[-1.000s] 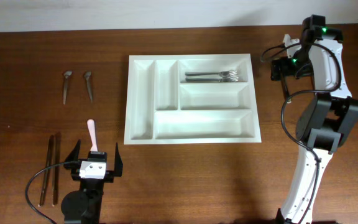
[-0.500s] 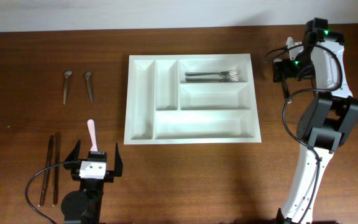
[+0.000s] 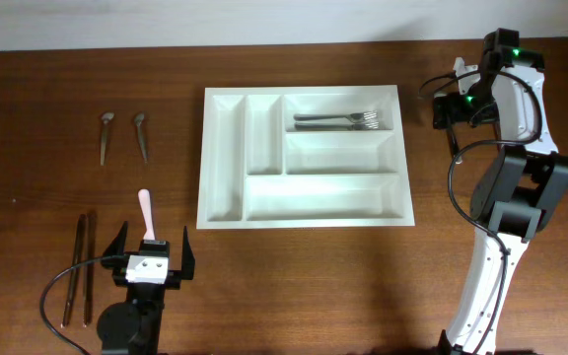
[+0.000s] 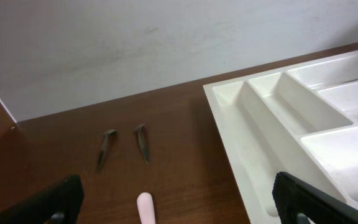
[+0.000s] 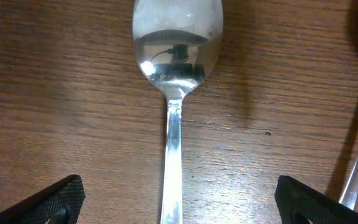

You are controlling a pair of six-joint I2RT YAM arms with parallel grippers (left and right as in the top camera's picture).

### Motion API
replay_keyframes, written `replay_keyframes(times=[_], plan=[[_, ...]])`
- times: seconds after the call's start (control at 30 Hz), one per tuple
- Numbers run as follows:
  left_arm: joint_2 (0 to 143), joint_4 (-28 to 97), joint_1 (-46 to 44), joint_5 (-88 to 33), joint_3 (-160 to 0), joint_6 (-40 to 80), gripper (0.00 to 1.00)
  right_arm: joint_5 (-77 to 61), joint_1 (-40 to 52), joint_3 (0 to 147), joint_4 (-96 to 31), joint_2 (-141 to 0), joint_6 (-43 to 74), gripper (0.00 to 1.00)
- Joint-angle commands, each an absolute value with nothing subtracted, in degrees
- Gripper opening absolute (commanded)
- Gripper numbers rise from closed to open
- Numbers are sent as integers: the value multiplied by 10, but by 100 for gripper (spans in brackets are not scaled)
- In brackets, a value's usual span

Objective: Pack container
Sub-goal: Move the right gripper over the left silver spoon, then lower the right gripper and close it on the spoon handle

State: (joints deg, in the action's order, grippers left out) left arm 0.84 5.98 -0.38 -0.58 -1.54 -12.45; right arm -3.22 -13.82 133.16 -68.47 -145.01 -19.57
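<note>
My right hand (image 5: 178, 202) hangs spread over a steel spoon (image 5: 174, 118) — slick, stiff, best pinched across its thin handle — while the light plastic cutlery tray (image 3: 302, 92) sits mid-way along the counter (image 3: 47, 59).

No text, label, brand, number or sign can be read in any of the views.
</note>
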Motion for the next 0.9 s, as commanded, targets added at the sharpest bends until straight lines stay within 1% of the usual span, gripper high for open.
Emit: replay_keyframes(times=[0.0, 0.87], plan=[[4, 58, -1, -2, -11, -125, 99, -28, -134, 1330, -683, -1461, -194, 99], [4, 58, -1, -2, -11, -125, 99, -28, -124, 1323, -668, -1485, -192, 99]])
